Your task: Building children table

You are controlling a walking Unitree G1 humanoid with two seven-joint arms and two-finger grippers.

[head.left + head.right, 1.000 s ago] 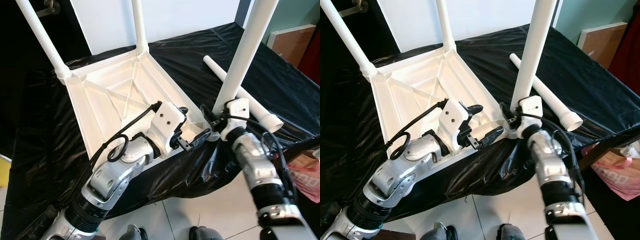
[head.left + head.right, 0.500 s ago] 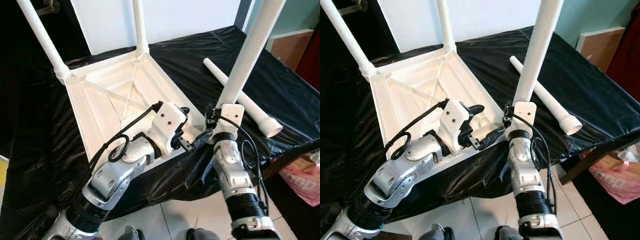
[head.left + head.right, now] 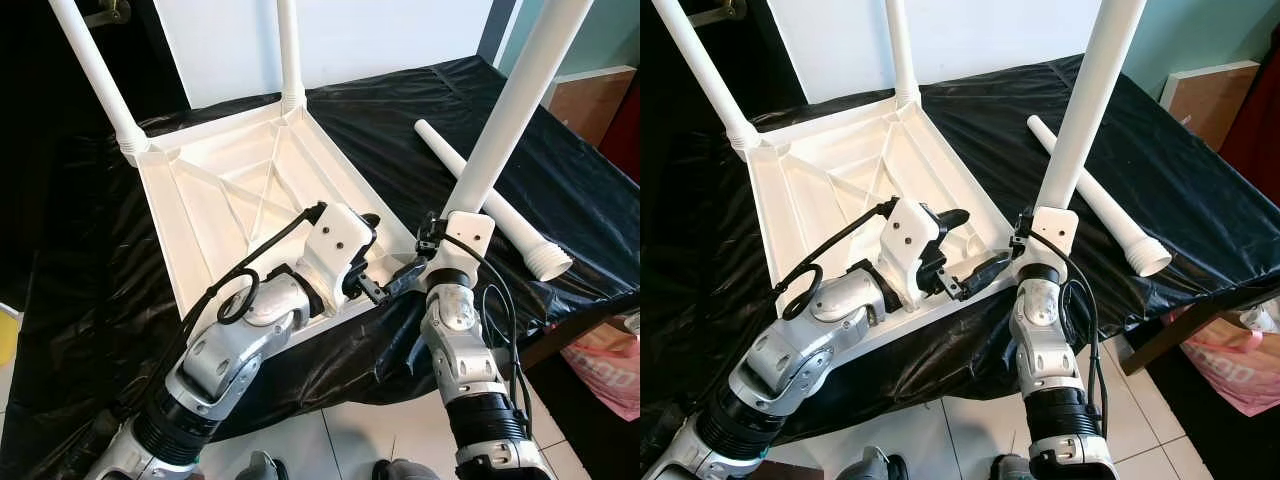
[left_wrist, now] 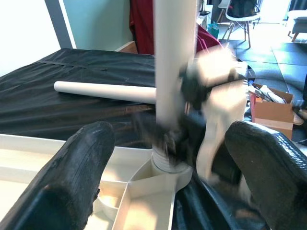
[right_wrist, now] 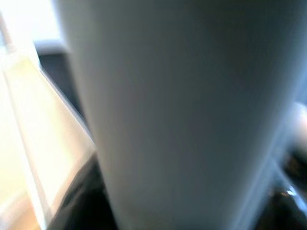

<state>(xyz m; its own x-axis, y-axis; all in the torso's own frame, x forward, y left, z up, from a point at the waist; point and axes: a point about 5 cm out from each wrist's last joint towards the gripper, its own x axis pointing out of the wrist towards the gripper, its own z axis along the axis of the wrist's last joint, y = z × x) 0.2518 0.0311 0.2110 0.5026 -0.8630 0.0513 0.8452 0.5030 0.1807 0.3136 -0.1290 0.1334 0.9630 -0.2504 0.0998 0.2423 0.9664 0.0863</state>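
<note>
White plastic children's table top (image 3: 230, 200) lies upside down on a black plastic sheet (image 3: 400, 110) covering a work surface, ribbed underside facing up. I see three white tube legs standing upright from its corners: one at the far left corner (image 3: 100, 75), one at the far corner (image 3: 290, 50), and one at the near right corner (image 3: 515, 105). A fourth white tube leg (image 3: 490, 200), loose, lies flat on the black sheet to the right of the table top, its flared threaded end toward me.

My right gripper (image 3: 440, 235) sits at the base of the near right leg, its white wrist housing pressed against the tube just above the corner socket. The right wrist view is a blurred close-up of that white tube; I cannot tell whether these fingers are clenched or released.

My left gripper (image 3: 385, 255) hovers over the near edge of the table top, beside the same corner, its two black fingers (image 4: 81, 167) spread apart and grasping nothing.

A pink plastic bag (image 3: 610, 365) sits on the tiled floor (image 3: 340, 440) at right. I can read no writing or labels anywhere.
</note>
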